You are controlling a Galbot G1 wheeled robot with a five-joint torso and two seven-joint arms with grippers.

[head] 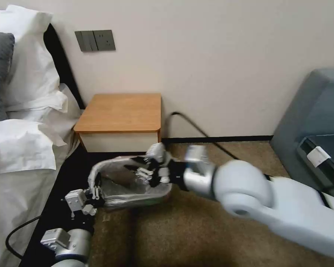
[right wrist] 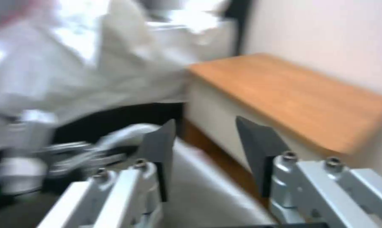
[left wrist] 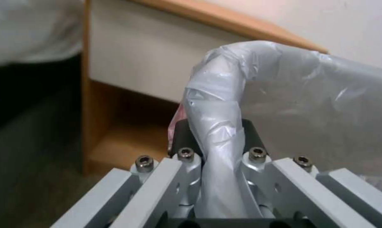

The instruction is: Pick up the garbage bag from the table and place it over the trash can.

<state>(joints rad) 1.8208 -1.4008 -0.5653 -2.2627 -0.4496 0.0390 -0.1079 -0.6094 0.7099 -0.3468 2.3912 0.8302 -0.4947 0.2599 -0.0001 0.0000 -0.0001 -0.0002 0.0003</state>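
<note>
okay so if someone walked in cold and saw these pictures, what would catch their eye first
Most striking is the garbage bag, stretched open as a grey film above the floor in front of the table, whose wooden top is bare. The left gripper is shut on the bag's rim at its left end, the film bunched between its fingers. The right gripper reaches in from the right over the bag's mouth, its jaws open.

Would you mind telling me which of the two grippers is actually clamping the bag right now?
The left gripper: bag film is pinched between its fingers. The right gripper is open with nothing between its fingers.
</note>
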